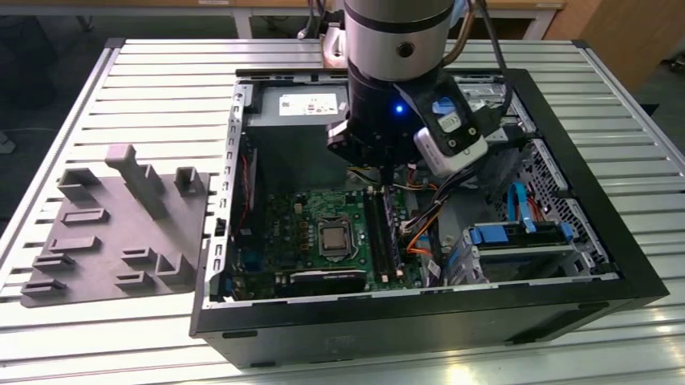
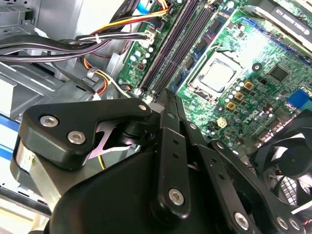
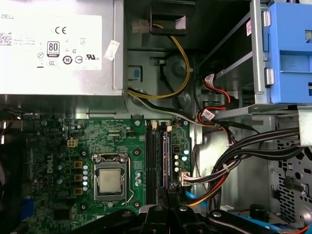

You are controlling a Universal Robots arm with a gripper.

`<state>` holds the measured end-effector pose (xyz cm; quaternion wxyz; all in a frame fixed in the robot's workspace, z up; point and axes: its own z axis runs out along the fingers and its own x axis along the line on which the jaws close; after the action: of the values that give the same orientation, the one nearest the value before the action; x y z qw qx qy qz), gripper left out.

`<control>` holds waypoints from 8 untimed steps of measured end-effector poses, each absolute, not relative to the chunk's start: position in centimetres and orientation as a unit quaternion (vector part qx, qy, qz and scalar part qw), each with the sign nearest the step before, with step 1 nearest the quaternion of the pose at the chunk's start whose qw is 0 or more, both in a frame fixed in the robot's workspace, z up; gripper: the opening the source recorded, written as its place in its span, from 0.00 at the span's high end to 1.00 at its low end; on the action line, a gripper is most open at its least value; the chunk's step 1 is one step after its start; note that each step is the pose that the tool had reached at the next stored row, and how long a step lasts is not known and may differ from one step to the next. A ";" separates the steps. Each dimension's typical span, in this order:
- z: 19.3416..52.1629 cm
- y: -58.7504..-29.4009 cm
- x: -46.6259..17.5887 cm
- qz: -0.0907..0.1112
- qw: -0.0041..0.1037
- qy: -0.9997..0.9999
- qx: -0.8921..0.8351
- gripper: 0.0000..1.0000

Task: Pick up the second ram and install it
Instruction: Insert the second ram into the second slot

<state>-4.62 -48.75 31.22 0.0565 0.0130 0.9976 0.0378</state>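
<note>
Closest to the lens in both wrist views: the black bolted linkage of the gripper (image 2: 168, 100), narrowing towards its tips. Fingers pressed together into one slim blade in the second wrist view. Cannot tell whether touching anything.

Seen from the exterior view: arm (image 1: 402, 40) upright, wrist pointing straight down into the open computer case (image 1: 428, 321), gripper (image 1: 377, 168) hanging low over the far end of the memory slots. Blue light glowing on the wrist housing.

The second ram (image 3: 165, 151): thin dark strip with a greenish edge, standing on edge among the long slots on the motherboard (image 3: 48, 146), just beside the processor socket (image 3: 110, 180). Gripper tips (image 3: 168, 190) right at one end of it in the first wrist view. Fully seated or not, cannot tell.

Given by the first wrist view and not the second: pale power supply (image 3: 53, 48) beyond the board, blue drive bracket (image 3: 290, 48) to one side, black cable bundle (image 3: 243, 156) crossing beneath it.

Given by the second wrist view alone: dark fan (image 2: 287, 161) near the board's edge, and the slots running away from the fingertips in a steep slant, the second ram (image 2: 180, 44) among them.

Given by the exterior view alone: grey tray (image 1: 107, 233) with its upright blocks, lying on the slatted table (image 1: 160, 96) at the exterior view's left, well apart from the gripper; the second ram (image 1: 383, 237) as a long dark line beside the socket (image 1: 335, 239).
</note>
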 end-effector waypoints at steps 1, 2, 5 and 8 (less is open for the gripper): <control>31.2 -48.7 -4.6 0.038 0.056 0.998 0.013 0.88; 31.1 -48.7 -4.6 0.038 0.056 0.998 0.013 0.88; 31.0 -48.7 -4.6 0.038 0.056 0.998 0.013 0.88; 30.8 -48.7 -4.6 0.038 0.056 0.998 0.013 0.88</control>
<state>-4.62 -48.75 30.81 0.0565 0.0130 0.9976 0.0378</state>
